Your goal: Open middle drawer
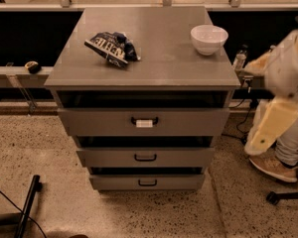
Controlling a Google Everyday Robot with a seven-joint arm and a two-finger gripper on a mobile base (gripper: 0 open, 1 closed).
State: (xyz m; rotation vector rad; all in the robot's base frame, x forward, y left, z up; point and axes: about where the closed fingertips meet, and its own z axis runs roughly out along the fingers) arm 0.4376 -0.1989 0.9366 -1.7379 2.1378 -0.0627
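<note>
Floor: speckled stone lies nearest me, with a black stand leg (28,206) at the lower left, well apart from the cabinet.
Bottom drawer (179,182): lowest of the three, with a low plain front, a near twin of the one I want.
Middle drawer (184,157): second of the three, between the bottom one and the taller top one. Its small black loop handle (145,157) sits at the centre of the front and carries no tag. I judge the drawer not yet pulled out.
Pincer (266,131): off to the right of the cabinet, beside its right flank and well apart from every handle. It is wide open.
Step in hand: bringing the pincer across to the middle handle.
Doing it well: come in low and square to the front. Count handles from the top so I do not take the bottom twin. Close around the loop itself, then pull straight out along the drawer's run, not upward or sideways.
Top drawer (188,122): taller, with a white tag (144,124) on its handle; not mine.
Counter (164,68): a crumpled snack bag (111,46) lies at the left and a white bowl (209,37) stands at the right. A jerky pull could shake them.
Hidden: the dark gaps above each drawer show nothing of the insides. My arm is smeared and cut off by the right edge, and I cannot make out what stands behind it.
</note>
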